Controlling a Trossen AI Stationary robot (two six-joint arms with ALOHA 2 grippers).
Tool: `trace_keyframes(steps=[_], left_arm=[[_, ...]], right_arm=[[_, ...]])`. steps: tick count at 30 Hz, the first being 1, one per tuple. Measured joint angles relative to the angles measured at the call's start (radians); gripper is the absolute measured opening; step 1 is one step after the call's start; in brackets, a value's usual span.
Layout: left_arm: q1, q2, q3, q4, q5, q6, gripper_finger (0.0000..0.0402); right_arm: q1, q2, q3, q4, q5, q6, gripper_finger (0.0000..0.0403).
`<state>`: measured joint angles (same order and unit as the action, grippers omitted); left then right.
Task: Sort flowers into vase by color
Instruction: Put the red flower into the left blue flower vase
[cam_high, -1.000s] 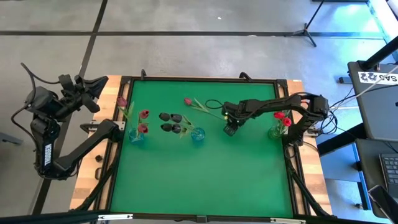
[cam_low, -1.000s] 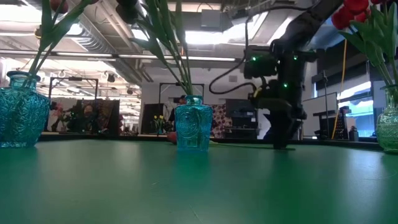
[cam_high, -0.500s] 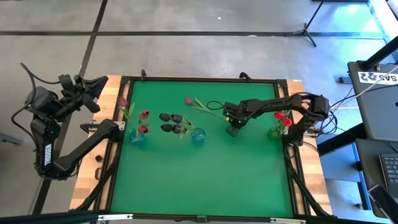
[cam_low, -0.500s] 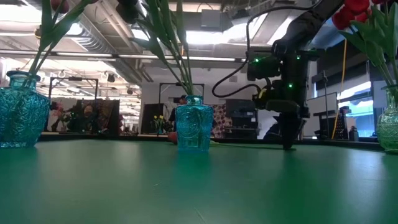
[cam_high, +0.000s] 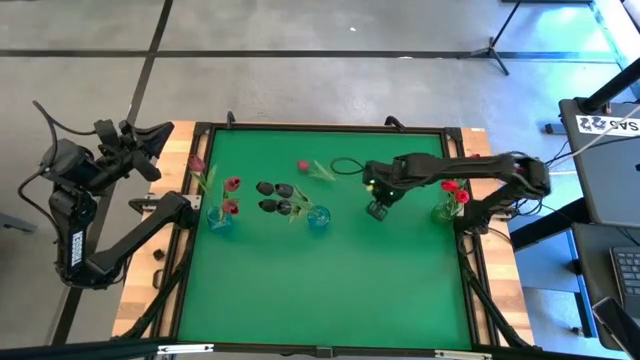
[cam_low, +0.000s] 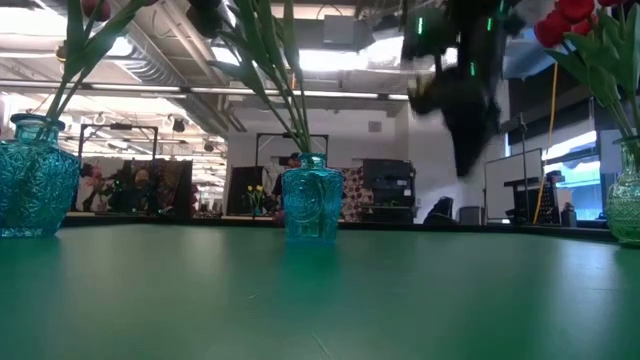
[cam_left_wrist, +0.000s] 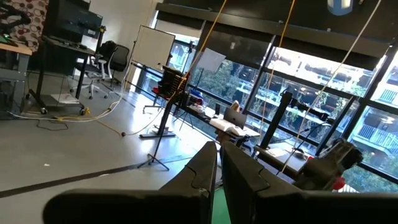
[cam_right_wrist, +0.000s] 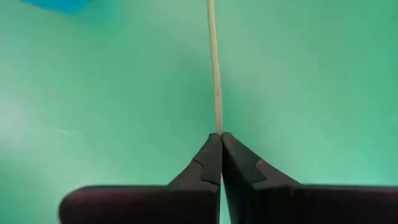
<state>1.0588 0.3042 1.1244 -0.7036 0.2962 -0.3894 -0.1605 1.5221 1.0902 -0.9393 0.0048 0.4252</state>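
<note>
A pinkish-red tulip (cam_high: 303, 165) with green leaves lies out toward the table's far side, left of my right gripper (cam_high: 377, 210). Its thin stem (cam_right_wrist: 214, 74) runs to that gripper, which is shut on it and raised well above the table in the low view (cam_low: 462, 160). A teal vase (cam_high: 220, 218) at the left holds pinkish-red flowers. A middle vase (cam_high: 318, 217) holds black ones. A right vase (cam_high: 445, 210) holds bright red ones. My left gripper (cam_left_wrist: 219, 171) is shut and parked off the table's left edge (cam_high: 150, 150). My right gripper pinches the tulip's stem near its bare end (cam_right_wrist: 218, 127) between the two fingertips (cam_right_wrist: 210, 152). The stem runs straight on ahead of the fingers, in line with them. The held end is lifted off the table; I cannot tell whether the head end rests on it.
The green mat (cam_high: 320, 290) has open room across its near half. The middle vase (cam_low: 311, 200) stands left of the raised gripper. The right vase with red flowers (cam_low: 625, 200) stands close on its other side. The table's black rim (cam_high: 140, 290) frames the mat.
My right gripper has risen from table level to well above the mat and has shifted slightly toward the table's right, having closed on the stem. The stem's held end has come up with it, while the flower head has stayed about where it was.
</note>
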Motion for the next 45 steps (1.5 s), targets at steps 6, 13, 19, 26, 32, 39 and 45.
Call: trace_keyframes(steps=[6,13,19,26,32,39,45], left_arm=[[0.000,0.000,0.000,0.000,0.000,0.000,0.0020],[0.000,0.000,0.000,0.000,0.009,0.008,0.0020],[0.000,0.000,0.000,-0.001,0.009,0.026,0.0021],[0.000,0.000,0.000,-0.001,0.009,0.034,0.0021],[0.000,0.000,0.000,-0.001,0.012,0.036,0.0021],[0.000,0.000,0.000,-0.007,0.016,0.033,0.0021],[0.000,0.000,0.000,-0.018,0.067,0.007,0.0021]], right_arm=[[0.137,-0.113,0.130,-0.149,0.003,0.206,0.0002],[0.452,-0.178,0.204,-0.303,-0.053,0.554,0.0001],[0.729,-0.204,0.211,-0.414,-0.094,0.863,0.0001],[0.980,-0.209,0.158,-0.462,-0.265,1.105,0.0000],[1.118,-0.190,0.005,-0.193,-0.350,1.164,0.0006],[1.148,-0.169,-0.165,0.096,-0.362,1.206,0.0090],[1.098,-0.169,-0.182,0.116,-0.193,1.194,0.0191]])
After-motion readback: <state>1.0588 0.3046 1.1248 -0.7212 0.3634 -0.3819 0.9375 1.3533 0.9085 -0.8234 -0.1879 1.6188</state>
